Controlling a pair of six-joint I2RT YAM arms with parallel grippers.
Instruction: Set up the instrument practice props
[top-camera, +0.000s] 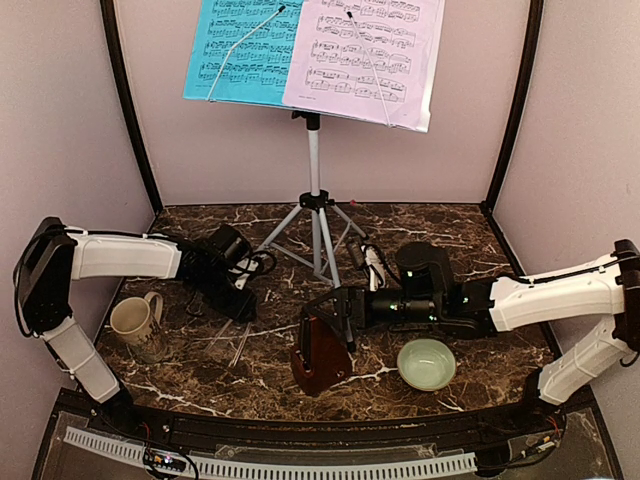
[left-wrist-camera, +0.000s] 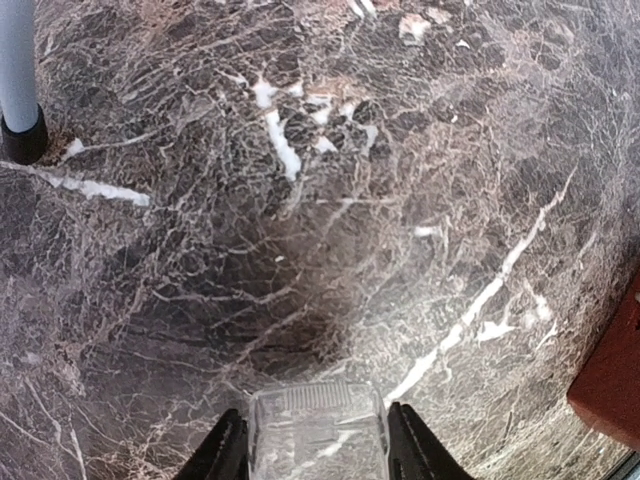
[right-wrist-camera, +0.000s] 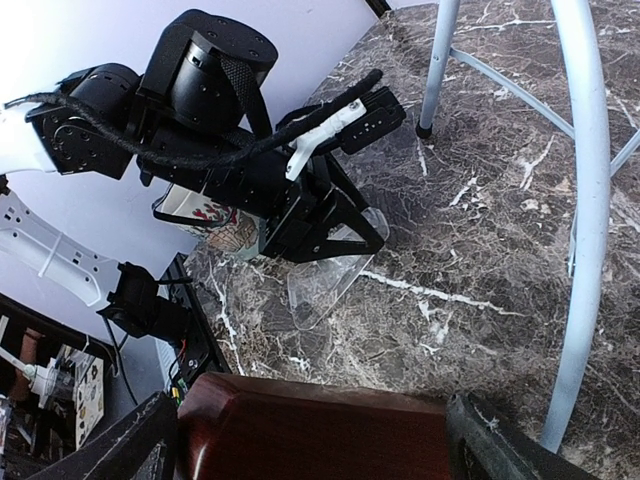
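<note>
The silver-white music stand (top-camera: 314, 180) stands at the back centre, with a blue sheet (top-camera: 245, 50) and a lilac sheet (top-camera: 365, 55) side by side on its desk. The reddish-brown metronome (top-camera: 320, 365) stands on the marble in front of it. My right gripper (top-camera: 325, 330) is open, its black fingers (right-wrist-camera: 480, 445) flanking the metronome (right-wrist-camera: 310, 440) closely on both sides. My left gripper (top-camera: 238, 305) hovers low over the marble to the left, shut on a clear plastic piece (left-wrist-camera: 318, 425), which also hangs below it in the right wrist view (right-wrist-camera: 325, 285).
A beige mug (top-camera: 135, 320) sits at the left beside the left arm. A pale green bowl (top-camera: 427, 363) lies under the right arm's forearm. The stand's tripod legs (right-wrist-camera: 590, 200) spread over the marble just behind both grippers; one foot (left-wrist-camera: 20, 135) is near the left gripper.
</note>
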